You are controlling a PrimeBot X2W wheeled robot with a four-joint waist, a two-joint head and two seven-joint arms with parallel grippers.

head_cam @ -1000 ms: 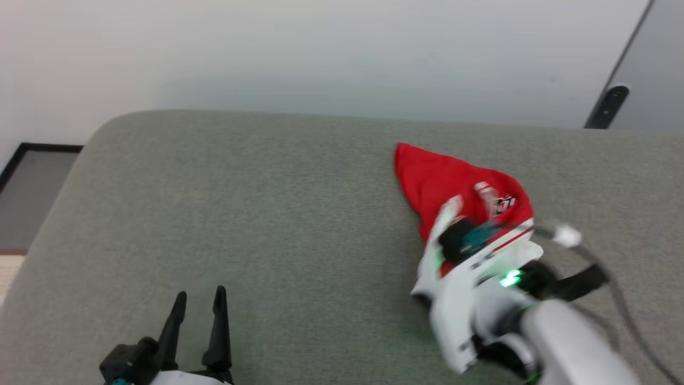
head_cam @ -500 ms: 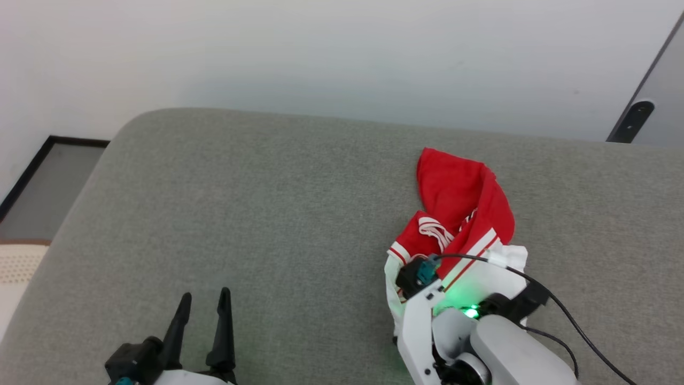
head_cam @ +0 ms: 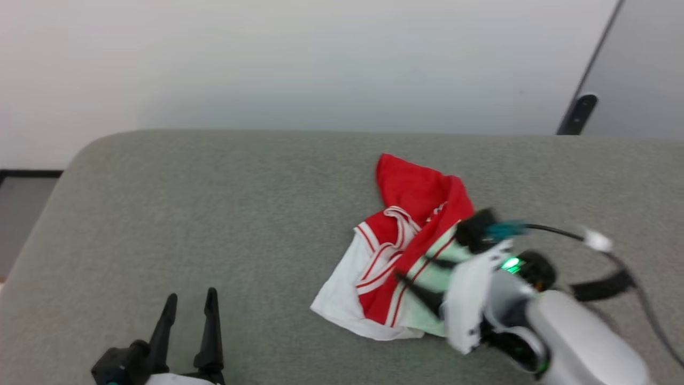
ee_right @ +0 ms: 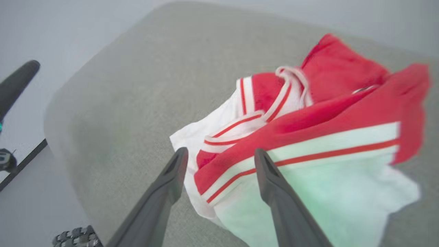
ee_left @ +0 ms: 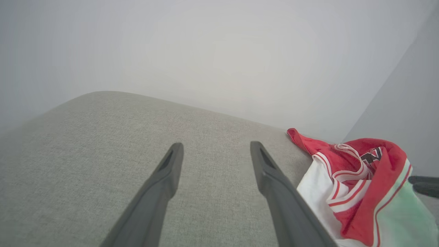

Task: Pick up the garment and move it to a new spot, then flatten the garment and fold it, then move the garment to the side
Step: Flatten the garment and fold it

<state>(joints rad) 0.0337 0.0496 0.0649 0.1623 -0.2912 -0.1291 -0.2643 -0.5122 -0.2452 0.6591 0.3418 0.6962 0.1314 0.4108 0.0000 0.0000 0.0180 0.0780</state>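
The garment [head_cam: 398, 256] lies crumpled on the grey padded surface [head_cam: 214, 214], right of centre. It is red with white sleeves and red-white striped trim. A bit of black print shows in a fold [ee_left: 372, 157]. My right gripper [head_cam: 411, 268] hovers at the garment's near right edge, open, with its fingers spread over the white sleeve [ee_right: 308, 192] and nothing pinched between them [ee_right: 221, 151]. My left gripper [head_cam: 191, 295] hovers at the lower left, open and empty [ee_left: 216, 145], well to the left of the garment [ee_left: 349, 185].
The padded surface has a rounded far-left corner [head_cam: 91, 149] and ends at a white wall [head_cam: 320, 64]. A grey panel with a dark handle [head_cam: 577, 112] stands at the upper right. A black cable [head_cam: 614, 278] trails off my right wrist.
My right gripper has opened and let go of the garment, which now lies lower and more spread out on the surface. The head camera has shifted. The left gripper stays still.
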